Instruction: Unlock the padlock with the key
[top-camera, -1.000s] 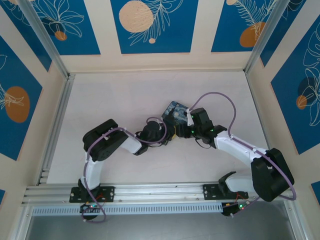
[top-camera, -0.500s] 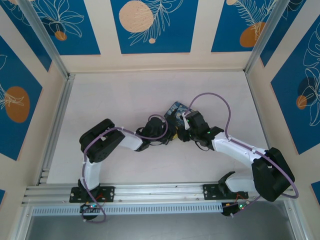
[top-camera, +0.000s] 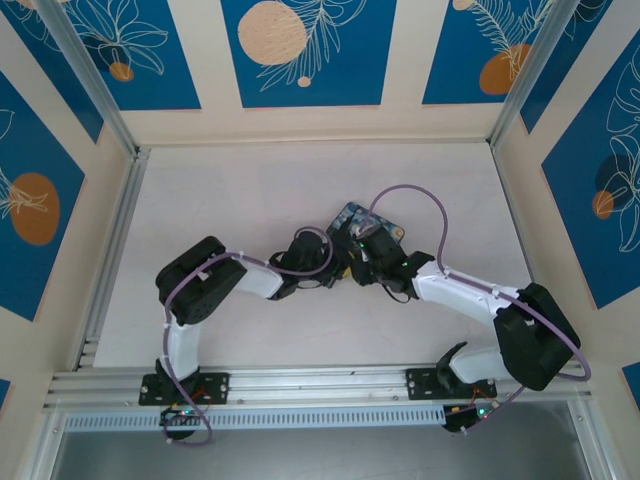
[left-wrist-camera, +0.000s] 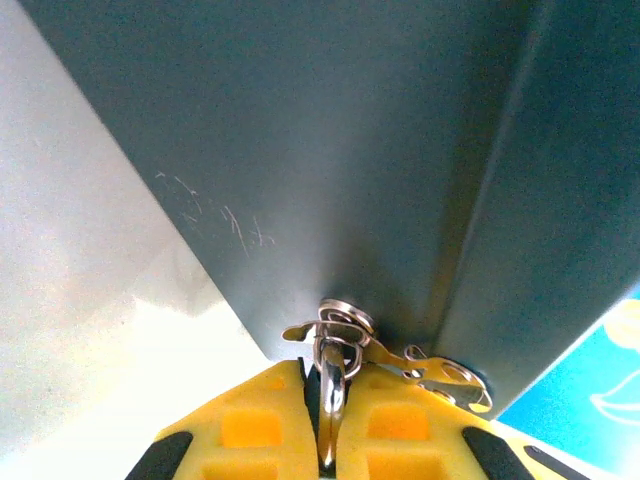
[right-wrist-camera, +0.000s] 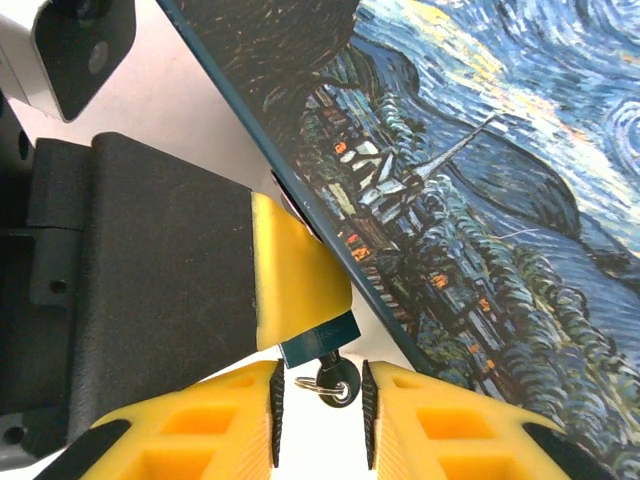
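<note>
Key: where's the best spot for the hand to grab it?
Grab the key by its round head, the bit poking out below the padlock. Come from the open side away from the lock, one finger on each side of the head, much as the right hand is lined up.

Pale table (top-camera: 250, 190), printed tin (top-camera: 352, 218) seemingly atop

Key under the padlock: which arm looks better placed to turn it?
Probably the right. Its end effector sits with a finger on each side of the key, while the left end effector is occupied gripping the padlock.
</note>
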